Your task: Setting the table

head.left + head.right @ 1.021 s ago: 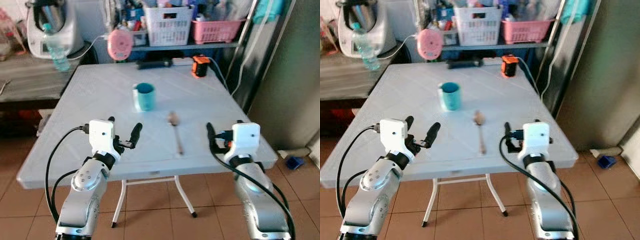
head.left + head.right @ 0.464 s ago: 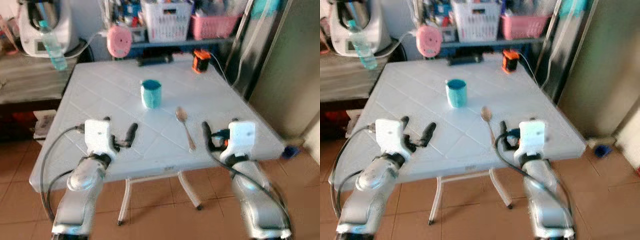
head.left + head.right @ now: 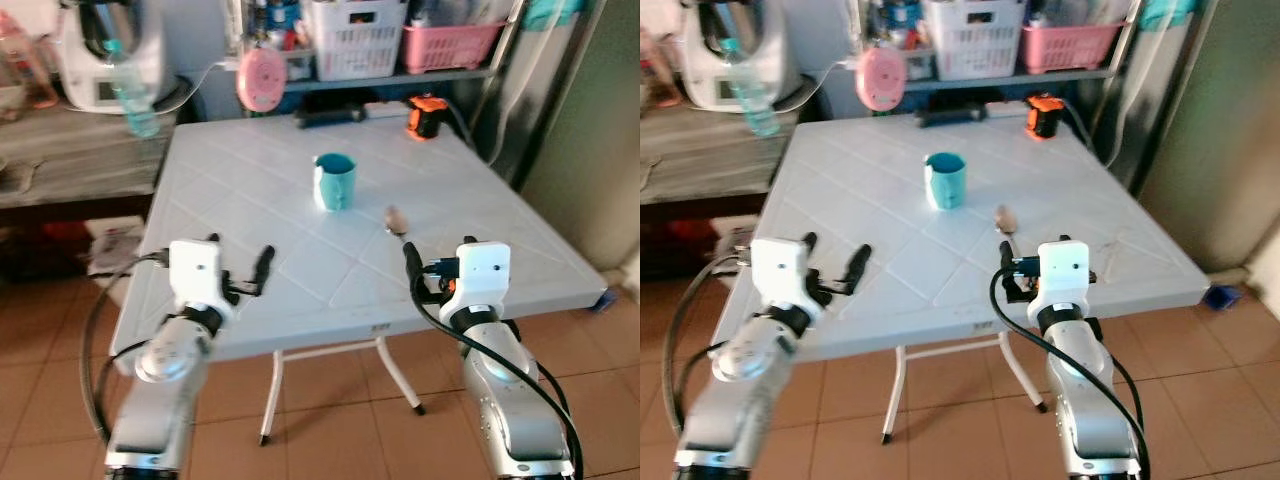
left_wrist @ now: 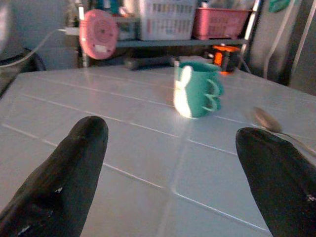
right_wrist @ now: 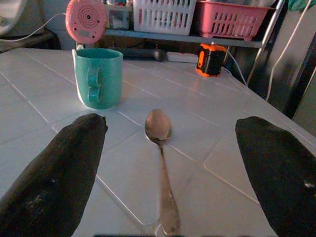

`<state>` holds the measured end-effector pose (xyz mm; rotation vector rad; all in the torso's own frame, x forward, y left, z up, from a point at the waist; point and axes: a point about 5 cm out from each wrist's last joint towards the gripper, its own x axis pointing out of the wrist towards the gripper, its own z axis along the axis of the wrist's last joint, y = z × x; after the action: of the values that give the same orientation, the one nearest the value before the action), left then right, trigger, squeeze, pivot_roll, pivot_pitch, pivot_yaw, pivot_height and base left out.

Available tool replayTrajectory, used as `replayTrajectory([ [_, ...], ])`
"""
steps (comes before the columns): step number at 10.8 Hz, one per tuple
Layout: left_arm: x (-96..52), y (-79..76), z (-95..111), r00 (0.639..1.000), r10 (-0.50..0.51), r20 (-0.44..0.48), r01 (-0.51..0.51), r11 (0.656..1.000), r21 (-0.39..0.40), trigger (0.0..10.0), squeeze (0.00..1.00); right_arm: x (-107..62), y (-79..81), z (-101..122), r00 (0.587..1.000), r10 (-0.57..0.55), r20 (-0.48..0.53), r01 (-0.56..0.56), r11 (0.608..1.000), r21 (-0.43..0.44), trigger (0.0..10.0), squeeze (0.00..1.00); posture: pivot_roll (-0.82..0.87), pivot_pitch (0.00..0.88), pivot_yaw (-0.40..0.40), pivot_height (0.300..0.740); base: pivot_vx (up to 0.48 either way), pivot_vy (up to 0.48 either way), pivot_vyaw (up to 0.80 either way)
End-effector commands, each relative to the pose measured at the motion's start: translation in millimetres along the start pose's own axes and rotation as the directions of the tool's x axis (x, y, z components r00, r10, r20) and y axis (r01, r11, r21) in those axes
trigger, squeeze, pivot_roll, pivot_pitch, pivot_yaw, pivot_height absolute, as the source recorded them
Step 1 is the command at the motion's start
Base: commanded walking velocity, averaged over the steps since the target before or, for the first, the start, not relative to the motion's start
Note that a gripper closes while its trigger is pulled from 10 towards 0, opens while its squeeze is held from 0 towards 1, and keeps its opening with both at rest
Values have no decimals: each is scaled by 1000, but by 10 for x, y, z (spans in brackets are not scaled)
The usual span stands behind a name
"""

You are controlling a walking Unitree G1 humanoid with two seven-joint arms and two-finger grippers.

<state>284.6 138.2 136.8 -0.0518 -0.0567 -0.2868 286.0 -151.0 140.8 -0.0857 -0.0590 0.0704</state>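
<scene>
The bench (image 3: 250, 200) is wide and white, and there's not much on it for a laid table. Near its middle stands the mug (image 3: 334, 181), teal, upright, handle showing in the wrist views. Just beside it, toward the right edge and a little nearer the robot, lies the spoon (image 5: 161, 163), bowl toward the mug, handle running back toward the near edge. Those two sit close but apart, not touching.

Along the far edge there's an orange device (image 3: 426, 115) by the far right corner and a dark bar (image 3: 330, 117) next to it; behind the bench, a shelf with a white basket (image 3: 357, 40) and a pink basket (image 3: 450, 43).

Now the arms. The left gripper (image 4: 175, 173) hovers over the near left part of the bench, fingers spread wide, nothing between them, looking across at the mug. The right gripper (image 5: 170, 173) hangs at the near edge, also spread wide and empty, with the spoon handle lying on the bench well below its two fingers.

My read: a mug and spoon are out, so a start is made. No plate, no fork or knife on the bench, and neither gripper carries anything. The spoon looks like the next thing up for the right side, whether to straighten or move; most of the setting seems left to do.
</scene>
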Motion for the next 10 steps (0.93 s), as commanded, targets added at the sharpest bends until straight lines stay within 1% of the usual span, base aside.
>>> replayTrajectory([
  [1, 12, -3, 10, 1000, 3, 5, -3, 1000, 17, 10000, 0, 13, -16, 3, 1000, -6, -1, 6, 1000, -13, 10000, 161, 25, 18, 40, 740, 0, 0, 0],
  [4, 28, -29, -34, 1000, 2, -3, -1, 1000, 19, 10000, 0, 17, -20, -31, 1000, -19, -12, 19, 1000, -18, 10000, 169, 25, 20, 40, 740, 0, 0, 646],
  [5, 35, -35, -53, 1000, 2, -10, -2, 1000, 15, 10000, 0, 19, -33, -59, 999, -38, -27, 38, 999, -18, 10000, 157, 25, 20, 40, 740, 0, 0, 0],
  [6, 31, -38, -63, 1000, 1, -14, -1, 1000, 17, 10000, 0, 21, -133, -144, 989, -121, -80, 116, 991, -64, 10000, 169, 25, 19, 38, 740, 0, 0, 0],
  [7, 33, -42, -70, 1000, -4, -16, 5, 1000, 16, 10000, 0, 46, -227, -228, 975, -173, -142, 172, 985, -18, 10000, 165, 25, 17, 35, 740, 0, 0, 0],
  [8, 40, -47, -75, 1000, -11, -20, 12, 1000, 10, 10000, 0, 81, -234, -225, 976, -165, -145, 167, 986, 0, 10000, 165, 25, 16, 35, 740, 0, 0, 0],
  [10, 58, -50, -89, 999, -24, -28, 24, 1000, 0, 10000, 0, 236, -217, -250, 974, -126, -189, 129, 992, 0, 10000, 145, 21, 13, 37, 740, 0, 0, 0],
])
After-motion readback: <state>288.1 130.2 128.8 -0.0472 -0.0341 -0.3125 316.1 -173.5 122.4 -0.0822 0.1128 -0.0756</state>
